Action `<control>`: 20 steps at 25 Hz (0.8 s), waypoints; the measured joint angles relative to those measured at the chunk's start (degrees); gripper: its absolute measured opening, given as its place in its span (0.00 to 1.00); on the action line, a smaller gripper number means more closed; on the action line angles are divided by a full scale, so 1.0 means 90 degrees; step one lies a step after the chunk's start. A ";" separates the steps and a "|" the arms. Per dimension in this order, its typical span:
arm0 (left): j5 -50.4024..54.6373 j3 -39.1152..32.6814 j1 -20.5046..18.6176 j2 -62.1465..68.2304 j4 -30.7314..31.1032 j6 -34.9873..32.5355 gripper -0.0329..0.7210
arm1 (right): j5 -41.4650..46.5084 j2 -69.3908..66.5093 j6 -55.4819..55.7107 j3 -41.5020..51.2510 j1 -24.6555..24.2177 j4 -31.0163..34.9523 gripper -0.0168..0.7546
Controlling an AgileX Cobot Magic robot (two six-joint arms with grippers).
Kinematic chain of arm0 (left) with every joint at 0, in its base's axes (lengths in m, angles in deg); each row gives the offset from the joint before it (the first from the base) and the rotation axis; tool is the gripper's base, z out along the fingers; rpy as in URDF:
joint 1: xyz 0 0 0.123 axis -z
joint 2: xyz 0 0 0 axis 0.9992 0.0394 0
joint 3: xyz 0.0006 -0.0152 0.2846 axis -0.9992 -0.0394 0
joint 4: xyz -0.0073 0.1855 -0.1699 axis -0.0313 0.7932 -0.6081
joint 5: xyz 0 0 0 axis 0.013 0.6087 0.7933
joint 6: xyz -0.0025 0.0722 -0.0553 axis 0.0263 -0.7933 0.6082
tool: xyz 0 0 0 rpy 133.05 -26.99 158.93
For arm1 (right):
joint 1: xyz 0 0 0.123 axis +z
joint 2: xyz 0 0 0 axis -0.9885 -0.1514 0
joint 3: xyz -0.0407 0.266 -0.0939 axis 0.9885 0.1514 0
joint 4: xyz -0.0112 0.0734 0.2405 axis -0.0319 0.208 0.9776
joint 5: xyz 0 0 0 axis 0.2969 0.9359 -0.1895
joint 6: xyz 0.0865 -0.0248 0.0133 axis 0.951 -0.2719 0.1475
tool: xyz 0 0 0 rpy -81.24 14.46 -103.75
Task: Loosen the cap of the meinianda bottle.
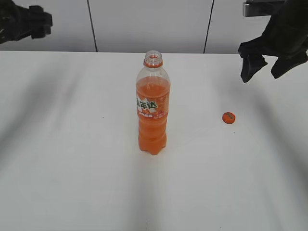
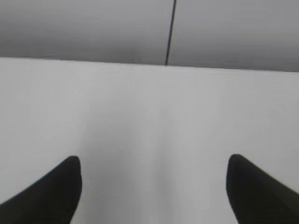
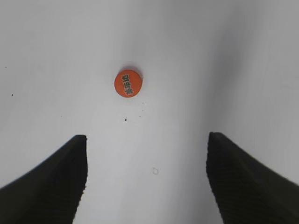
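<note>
White tabletop is showing you the tall clear plastic orange-soda bottle (image 1: 153,108) standing mid-table uncapped, its small round orange cap (image 1: 228,117) lying toward the right edge, nearer your empty, wide-apart right gripper (image 3: 147,182).

Light: you get bright, even light, and the white table (image 1: 72,168) sits near washout.
Shadows: soft grey streaks fan across the table; a faint one runs below the meinianda bottle (image 1: 153,115).
Focus: your left wrist view is soft throughout; the cap (image 3: 128,83) reads sharp in the right wrist view.
Edges: both dark arms blur at the exterior view's top corners.
</note>
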State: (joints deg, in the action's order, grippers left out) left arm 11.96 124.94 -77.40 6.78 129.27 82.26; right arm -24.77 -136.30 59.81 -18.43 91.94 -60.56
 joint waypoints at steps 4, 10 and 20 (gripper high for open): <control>0.1173 0.0195 -0.0369 0.0075 -0.2118 -0.2258 0.80 | -0.0056 0.0000 0.0197 0.0000 -0.0028 -0.0186 0.79; 0.3501 0.1098 -0.1226 0.0685 -0.4952 -0.5091 0.80 | -0.0099 0.0000 0.0606 0.0000 -0.0357 -0.0405 0.79; 0.4575 0.2361 -0.1426 0.0861 -0.5400 -0.5523 0.80 | 0.0027 0.0000 0.0910 0.0000 -0.0883 -0.0828 0.79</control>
State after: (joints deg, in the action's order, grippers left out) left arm 53.14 146.19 -90.24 14.53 80.68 32.55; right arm -24.53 -136.31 68.00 -18.43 83.99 -68.01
